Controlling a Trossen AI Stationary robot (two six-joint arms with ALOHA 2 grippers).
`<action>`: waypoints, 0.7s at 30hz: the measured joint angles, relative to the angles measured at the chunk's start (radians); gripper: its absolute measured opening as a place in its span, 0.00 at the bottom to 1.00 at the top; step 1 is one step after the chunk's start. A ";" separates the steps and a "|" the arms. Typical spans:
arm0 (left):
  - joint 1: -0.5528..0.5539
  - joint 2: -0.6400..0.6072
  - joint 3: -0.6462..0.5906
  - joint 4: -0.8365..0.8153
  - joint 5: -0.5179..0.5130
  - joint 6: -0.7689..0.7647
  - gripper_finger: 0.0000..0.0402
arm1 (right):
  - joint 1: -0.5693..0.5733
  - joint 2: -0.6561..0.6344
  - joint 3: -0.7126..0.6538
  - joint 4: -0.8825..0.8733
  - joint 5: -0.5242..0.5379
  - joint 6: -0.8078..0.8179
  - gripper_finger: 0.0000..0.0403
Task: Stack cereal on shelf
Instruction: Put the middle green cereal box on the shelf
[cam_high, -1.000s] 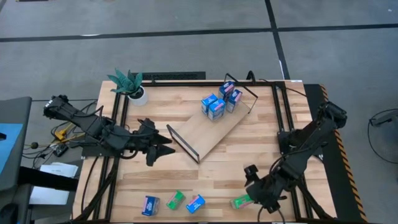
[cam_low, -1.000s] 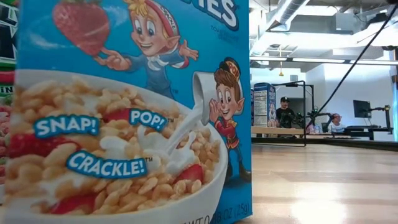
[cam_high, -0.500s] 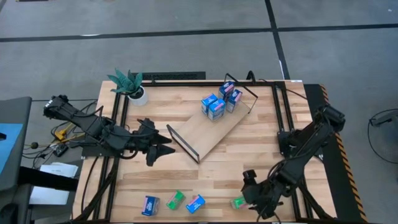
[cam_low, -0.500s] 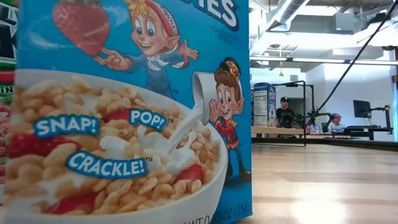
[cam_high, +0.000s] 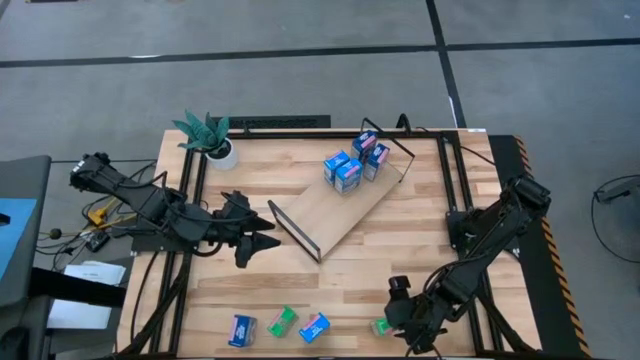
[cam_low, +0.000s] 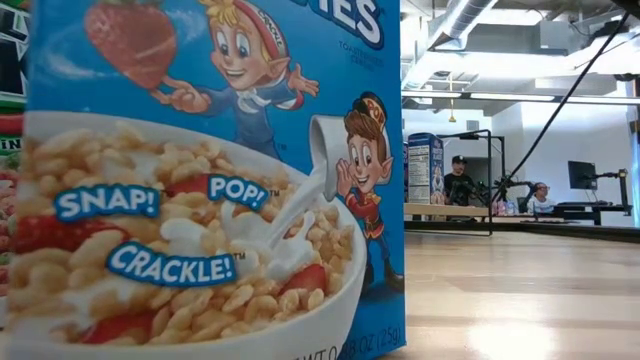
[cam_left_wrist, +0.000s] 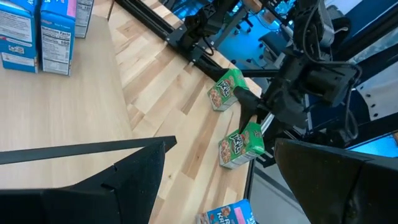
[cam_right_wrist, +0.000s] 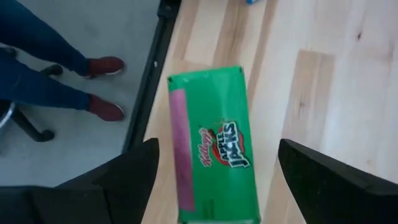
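Observation:
A green cereal box (cam_right_wrist: 214, 124) stands upright near the table's near edge, right of the middle (cam_high: 380, 326). My right gripper (cam_right_wrist: 217, 155) hangs over it, open, with one finger on either side and clear of it (cam_high: 398, 318). The shelf (cam_high: 335, 210) lies slanted on the tabletop; several blue boxes (cam_high: 355, 162) stand at its far right end. More cereal lies along the near edge: a blue box (cam_high: 241, 330), a green box (cam_high: 283, 321) and a blue box (cam_high: 314, 327). My left gripper (cam_high: 265, 232) waits open, just left of the shelf's near end.
A potted plant (cam_high: 212, 140) stands at the far left corner. Black frame rails (cam_high: 450, 190) run along the table's sides. One blue cereal box (cam_low: 200, 180) stands close before the low camera and fills its left half. A person's legs (cam_right_wrist: 56, 74) show beyond the near edge.
My right gripper has sunk and gone a little toward the table's left edge, coming over the green box, which it now partly covers from above. Its wrist has rolled. The fingers stay apart. No box has moved.

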 joint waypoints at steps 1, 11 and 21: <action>0.000 0.000 0.000 0.000 0.000 0.000 0.73 | 0.001 0.002 -0.001 0.000 -0.001 0.000 0.87; 0.000 0.000 0.000 -0.018 -0.016 0.015 0.73 | -0.003 0.004 0.000 -0.013 -0.005 0.033 0.76; 0.000 0.000 0.000 -0.018 -0.038 0.030 0.73 | -0.005 0.002 0.000 -0.029 -0.009 0.049 0.62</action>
